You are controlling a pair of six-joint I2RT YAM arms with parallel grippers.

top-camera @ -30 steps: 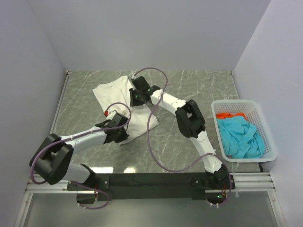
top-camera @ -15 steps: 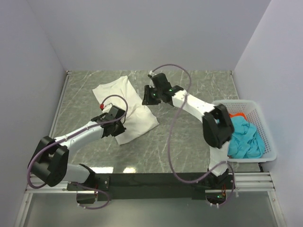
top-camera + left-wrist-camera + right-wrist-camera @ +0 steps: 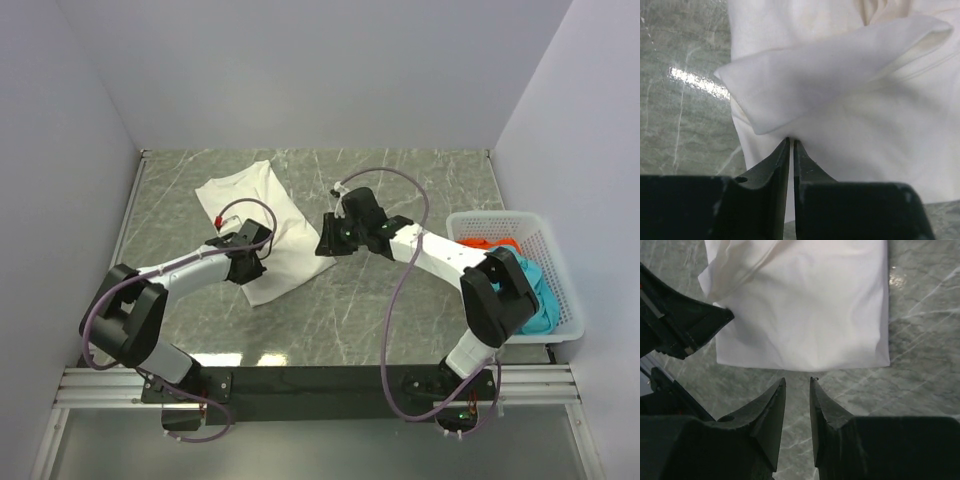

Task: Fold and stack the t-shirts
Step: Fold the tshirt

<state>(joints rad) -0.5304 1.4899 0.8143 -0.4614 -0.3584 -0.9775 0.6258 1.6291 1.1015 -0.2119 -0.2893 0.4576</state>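
**Surface and workpiece.** The grey-green marbled surface (image 3: pixel 420 180) carries the white cloth short-sleeved t-shirt (image 3: pixel 262 205). It lies folded into a long shape in the left-centre area. In the top view the long shape runs diagonally, from the far left down toward the middle. No print shows on the upward face.

**Left hand.** The left hand (image 3: pixel 247 265) sits over the near-left part of the white t-shirt. In the left wrist view its two black fingers (image 3: pixel 775 165) are pressed almost together, with only a thin slit between them. The tips are just below the lower edge of a raised flap of the white t-shirt (image 3: pixel 865 130). The flap stands clear of the cloth under it and casts a shadow there. The left hand (image 3: pixel 791 145) is not pinching that edge.

**Right hand.** The right hand (image 3: pixel 326 243) is positioned just beside the near-right edge of the white t-shirt, over bare surface. In the right wrist view the right hand (image 3: pixel 797 382) has its fingers spread slightly apart. Nothing lies between them. The straight folded edge of the white t-shirt (image 3: pixel 805 305) lies just beyond the tips and is not touching them.

**Basket.** The white plastic mesh basket (image 3: pixel 500 216) stands at the right edge of the surface, well apart from the white t-shirt. It contains the crumpled teal cloth t-shirt (image 3: pixel 538 300). The red-orange cloth t-shirt (image 3: pixel 480 243) lies in its far end. The elbow of the right arm hides part of the basket interior.
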